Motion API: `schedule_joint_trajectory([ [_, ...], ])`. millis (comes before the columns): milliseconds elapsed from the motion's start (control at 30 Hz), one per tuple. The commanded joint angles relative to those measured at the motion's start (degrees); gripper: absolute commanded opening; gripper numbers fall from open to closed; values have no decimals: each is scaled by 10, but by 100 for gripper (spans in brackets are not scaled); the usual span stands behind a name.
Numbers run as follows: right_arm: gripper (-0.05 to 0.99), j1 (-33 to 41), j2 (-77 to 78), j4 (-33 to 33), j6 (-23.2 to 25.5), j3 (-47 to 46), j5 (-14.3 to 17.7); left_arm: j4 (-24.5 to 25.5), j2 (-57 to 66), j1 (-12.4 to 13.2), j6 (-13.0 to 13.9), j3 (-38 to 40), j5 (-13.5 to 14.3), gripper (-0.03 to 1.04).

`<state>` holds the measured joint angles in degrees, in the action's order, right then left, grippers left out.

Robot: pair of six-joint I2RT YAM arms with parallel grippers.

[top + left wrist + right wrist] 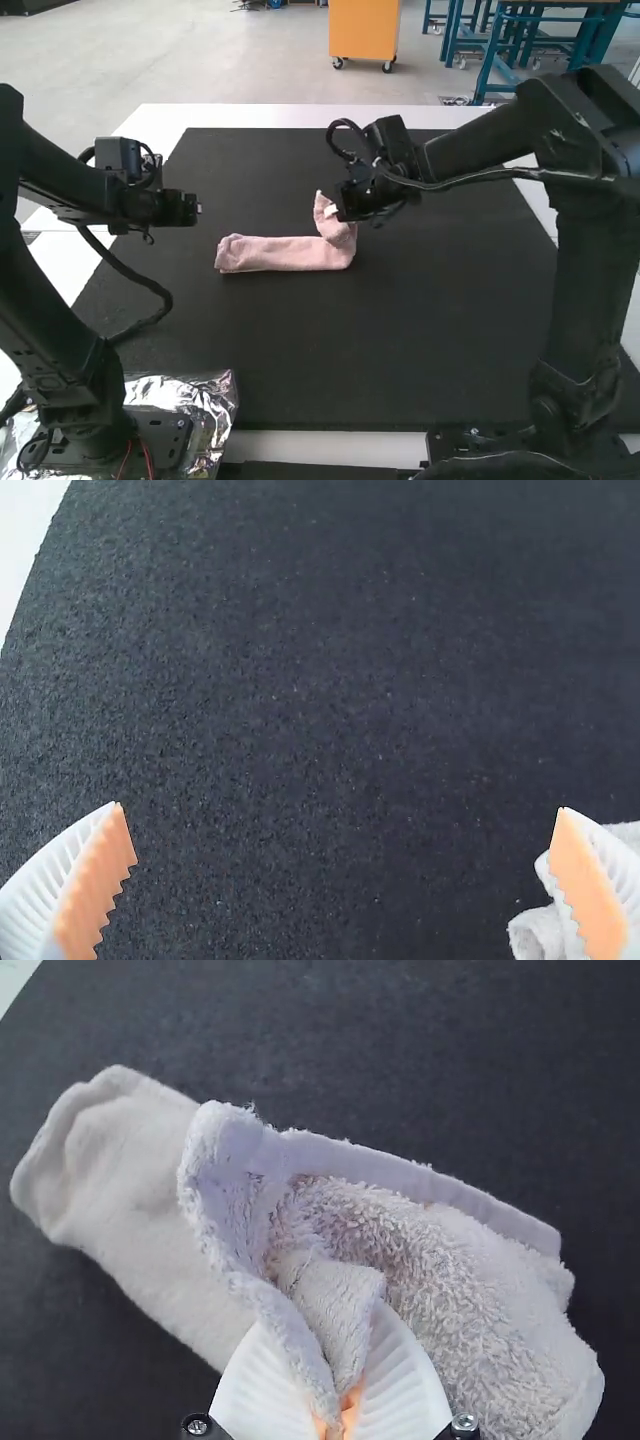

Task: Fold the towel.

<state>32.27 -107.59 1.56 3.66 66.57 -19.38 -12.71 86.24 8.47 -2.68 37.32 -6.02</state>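
Observation:
A pink towel (285, 254) lies as a narrow folded strip on the black mat, its right end raised and bent up to my right gripper (337, 212). In the right wrist view, the right gripper (340, 1422) is shut on a pinched edge of the towel (150, 1180), whose rough inner side shows beside the fingers. My left gripper (196, 208) hangs over the mat, to the left of the towel and apart from it. Its fingers stand wide apart in the left wrist view, where the left gripper (345, 835) has a bit of towel (540, 930) behind one finger.
The black mat (400, 350) covers most of the white table (270, 115). Crumpled foil (205, 400) lies by the left arm's base. A cable hangs in a loop beside the left arm.

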Motion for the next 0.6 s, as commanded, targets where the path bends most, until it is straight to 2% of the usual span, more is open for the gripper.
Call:
schedule_joint_trajectory([
  [0, -3, 31, -24, 4, 22, 37, -8, -6, -13, 30, 7, 8, 0, 97],
  [167, -3, 64, -69, 4, 32, 84, -7, -24, -13, 68, 33, -4, -3, 97],
  [233, -3, 74, -88, 3, 35, 104, -7, -26, -14, 80, 37, -10, -13, 97],
  [567, -3, 117, -176, -15, 42, 215, -7, -72, -13, 108, 70, -46, -27, 97],
])
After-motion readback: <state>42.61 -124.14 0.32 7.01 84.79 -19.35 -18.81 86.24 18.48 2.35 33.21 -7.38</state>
